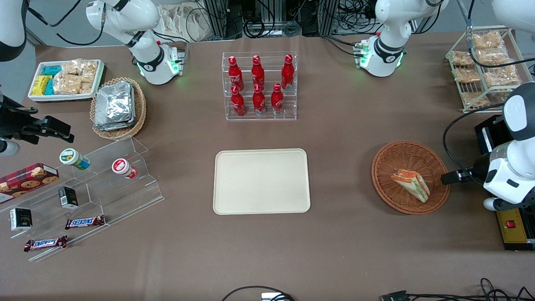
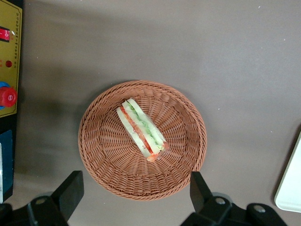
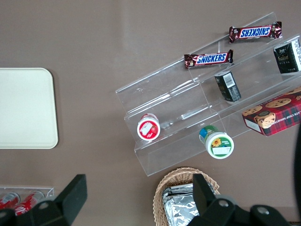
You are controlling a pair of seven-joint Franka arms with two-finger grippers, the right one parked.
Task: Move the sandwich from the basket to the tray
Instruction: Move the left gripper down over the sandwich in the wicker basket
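Observation:
The sandwich (image 1: 411, 184) (image 2: 141, 128), a pale wedge with orange and green layers, lies in the round reddish-brown basket (image 1: 388, 167) (image 2: 103, 155). My left gripper (image 1: 453, 177) (image 2: 136, 193) hangs open above the basket's rim on the side toward the working arm's end of the table, well above the sandwich and touching nothing. Its black fingers (image 2: 70, 188) stand wide apart with nothing between them. The cream tray (image 1: 261, 182) (image 2: 289, 188) lies flat and bare at the table's middle, toward the parked arm from the basket.
A black-and-yellow control box (image 1: 516, 225) (image 2: 8, 56) lies under my arm. A wire rack of snack bags (image 1: 485, 62) and a clear rack of red bottles (image 1: 259, 85) stand farther from the camera. Acrylic steps with snacks (image 1: 96, 184) are toward the parked arm's end.

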